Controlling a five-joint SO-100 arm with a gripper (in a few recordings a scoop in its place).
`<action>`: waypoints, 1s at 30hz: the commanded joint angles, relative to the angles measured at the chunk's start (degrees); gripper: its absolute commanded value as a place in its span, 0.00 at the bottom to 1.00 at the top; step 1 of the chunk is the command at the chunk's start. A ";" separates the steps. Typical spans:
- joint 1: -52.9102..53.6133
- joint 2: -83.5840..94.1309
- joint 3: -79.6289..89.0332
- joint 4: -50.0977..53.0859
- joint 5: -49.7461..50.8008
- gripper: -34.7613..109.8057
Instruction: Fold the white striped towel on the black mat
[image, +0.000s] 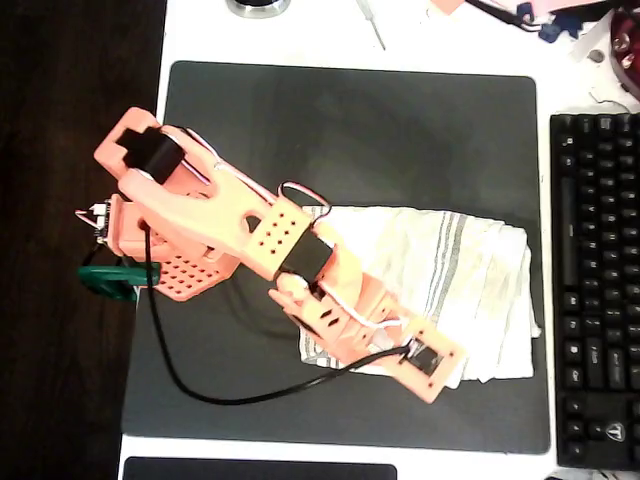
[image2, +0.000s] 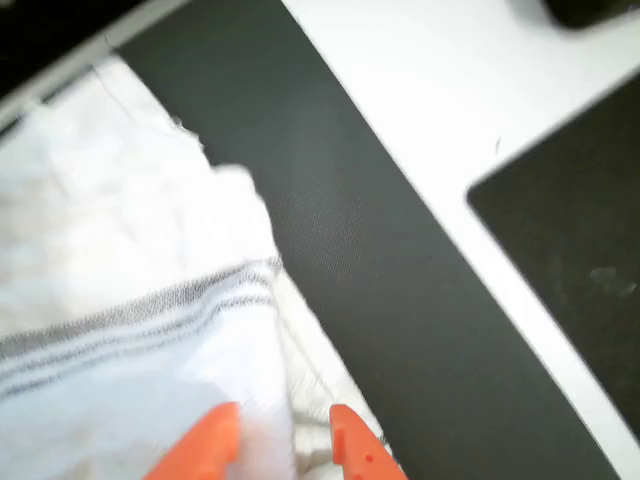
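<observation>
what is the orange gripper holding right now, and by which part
The orange two-finger gripper is holding nothing; its fingers are apart above the thin white cloth towel with grey stripes at its edge beside the stripe band, near the large black mat.

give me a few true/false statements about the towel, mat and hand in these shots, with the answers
1. The white striped towel lies on the black mat. True.
2. The towel is spread out in a single flat layer. False: it is bunched, with layered edges showing.
3. In the wrist view the hand has its orange fingertips apart above the towel. True.
4. A keyboard sits on the mat, under the towel. False: it lies beside the mat, at the right in the overhead view.
5. The arm is blue. False: it is orange.
</observation>
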 joint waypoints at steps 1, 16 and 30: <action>1.76 3.87 -0.35 1.23 -1.41 0.35; -7.03 25.14 1.41 24.08 10.99 0.37; -5.01 31.11 14.85 34.19 31.55 0.37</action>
